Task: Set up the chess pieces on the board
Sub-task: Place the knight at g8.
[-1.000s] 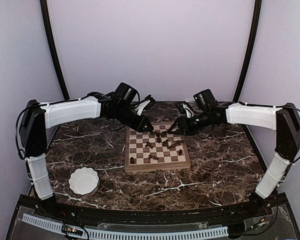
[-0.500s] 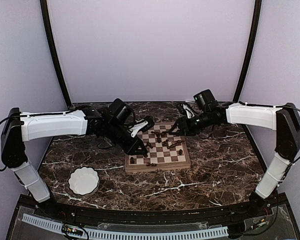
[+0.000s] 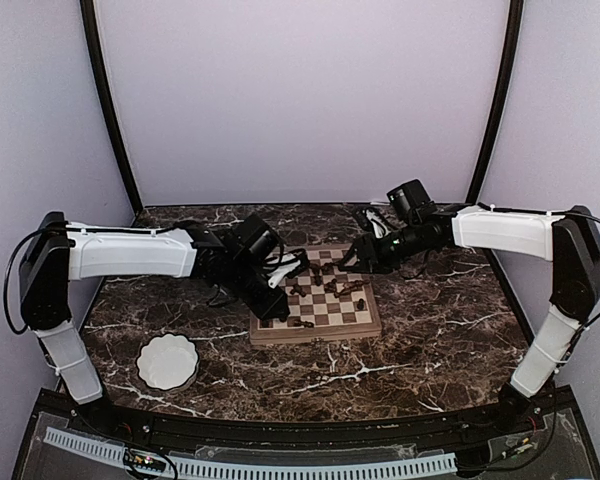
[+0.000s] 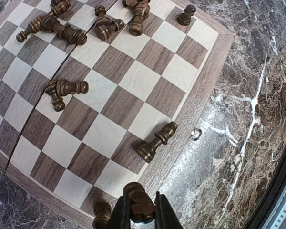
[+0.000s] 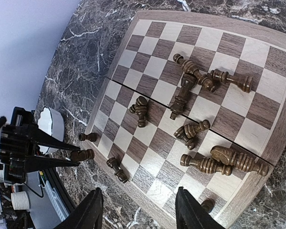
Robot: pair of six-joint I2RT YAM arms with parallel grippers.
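Note:
The board [image 4: 128, 78] is wooden with tan and brown checks; from above it lies mid-table [image 3: 316, 333]. My left gripper [image 4: 139, 213] is shut on a dark chess piece [image 4: 140, 202], held just above the board's near-left corner. Two chess pieces are close by, one toppled on an edge square [image 4: 156, 142] and one standing beside the fingers [image 4: 102, 214]. Several more lie toppled across the far squares [image 4: 62, 32]. My right gripper [image 5: 139, 212] hovers open over the board's opposite edge [image 5: 148, 188], nothing between its fingers; fallen pieces [image 5: 193, 81] lie ahead of it.
A white scalloped bowl [image 3: 167, 362] sits on the dark marble table to the near left of the board. The left arm [image 3: 130, 252] stretches low across the table's left side. The right arm [image 3: 500, 230] reaches in from the back right.
The left gripper, carrying the piece, came from the board's far-left corner to its near-left corner. The right arm has not moved.

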